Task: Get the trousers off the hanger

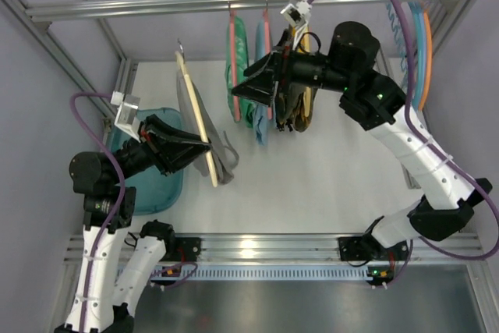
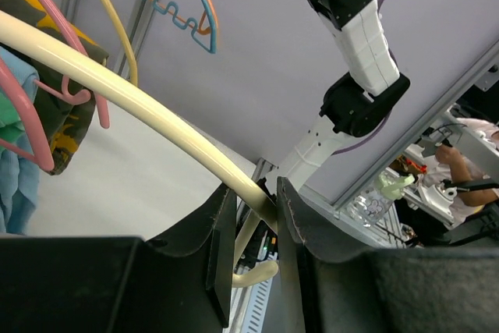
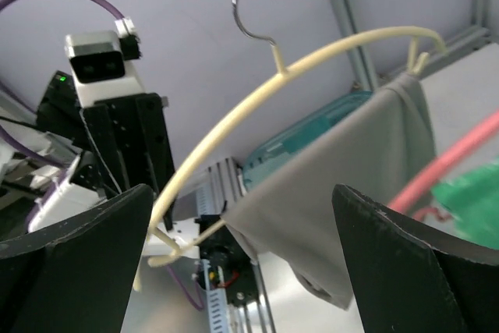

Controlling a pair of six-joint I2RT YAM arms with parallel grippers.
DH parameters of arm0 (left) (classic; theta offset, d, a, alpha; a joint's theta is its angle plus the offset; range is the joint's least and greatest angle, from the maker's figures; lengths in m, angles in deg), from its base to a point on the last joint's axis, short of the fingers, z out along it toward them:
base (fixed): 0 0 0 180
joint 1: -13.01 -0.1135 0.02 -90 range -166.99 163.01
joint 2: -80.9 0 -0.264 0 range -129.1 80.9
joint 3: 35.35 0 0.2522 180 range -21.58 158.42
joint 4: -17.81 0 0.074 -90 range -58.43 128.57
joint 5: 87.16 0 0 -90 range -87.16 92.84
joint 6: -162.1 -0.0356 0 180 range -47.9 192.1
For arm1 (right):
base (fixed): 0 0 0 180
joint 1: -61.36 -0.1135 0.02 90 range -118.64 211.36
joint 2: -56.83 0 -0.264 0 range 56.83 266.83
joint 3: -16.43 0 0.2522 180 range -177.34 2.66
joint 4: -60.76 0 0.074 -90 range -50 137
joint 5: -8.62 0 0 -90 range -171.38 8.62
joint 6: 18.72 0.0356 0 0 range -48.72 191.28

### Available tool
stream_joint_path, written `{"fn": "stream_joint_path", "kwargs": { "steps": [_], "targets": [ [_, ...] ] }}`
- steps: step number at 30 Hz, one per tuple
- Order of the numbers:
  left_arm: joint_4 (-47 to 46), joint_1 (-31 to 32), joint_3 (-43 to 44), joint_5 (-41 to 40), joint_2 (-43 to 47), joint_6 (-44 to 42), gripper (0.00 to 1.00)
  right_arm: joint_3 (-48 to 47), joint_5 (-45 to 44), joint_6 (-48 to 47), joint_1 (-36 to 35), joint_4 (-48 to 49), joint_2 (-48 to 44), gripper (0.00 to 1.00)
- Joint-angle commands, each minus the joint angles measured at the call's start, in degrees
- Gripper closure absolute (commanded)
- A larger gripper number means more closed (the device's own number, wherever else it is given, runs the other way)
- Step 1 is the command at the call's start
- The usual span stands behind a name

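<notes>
Trousers, soft, light and floppy, are hanging, it seems over the lower bar, on the hanger that the left gripper is pinching tight, while the right gripper is hovering wide open nearby, probably best taking the loose grey cloth low down.

From here the hanger looks like smooth cream plastic with a soft gloss, its hook bright polished metal. The trousers are soft grey cloth (dull and matt all over). The left gripper has fingers of matt black plastic, faintly grainy. The bin is glossy teal plastic; the rail is brushed aluminium.
</notes>
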Motion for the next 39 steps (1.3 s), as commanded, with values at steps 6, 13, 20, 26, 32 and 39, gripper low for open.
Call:
{"fn": "stream_joint_path", "kwargs": {
  "steps": [6, 13, 20, 26, 32, 39],
  "targets": [
    [-1.71, -0.43, 2.73, 1.74, 3.24, -10.53, 1.0, -7.73, -1.11, 8.51, -9.57, 7.89, 8.12, 0.01],
    [-1.79, -0.43, 4.13, 1.92, 3.5, -11.76, 1.0, -6.59, -1.46, 15.44, -12.3, 9.03, 11.91, 0.05],
    [1.46, -0.43, 4.75, 1.74, 3.15, -16.15, 1.0, -8.17, 4.77, 21.87, -14.23, 15.0, 16.12, 0.23],
    [6.55, -0.52, 5.89, -0.1, 2.54, -21.6, 1.0, -7.73, 5.92, 25.21, -14.76, 16.5, 17.01, 0.48],
    [11.47, -0.52, 6.86, -4.4, 1.74, -26.78, 1.0, -8.96, 6.71, 27.49, -14.5, 17.38, 16.92, 1.0],
    [21.14, -0.52, 8.27, -20.38, 4.64, -34.86, 0.59, -11.59, 6.53, 31.89, -13.79, 17.29, 16.92, 1.0]
  ]
}}
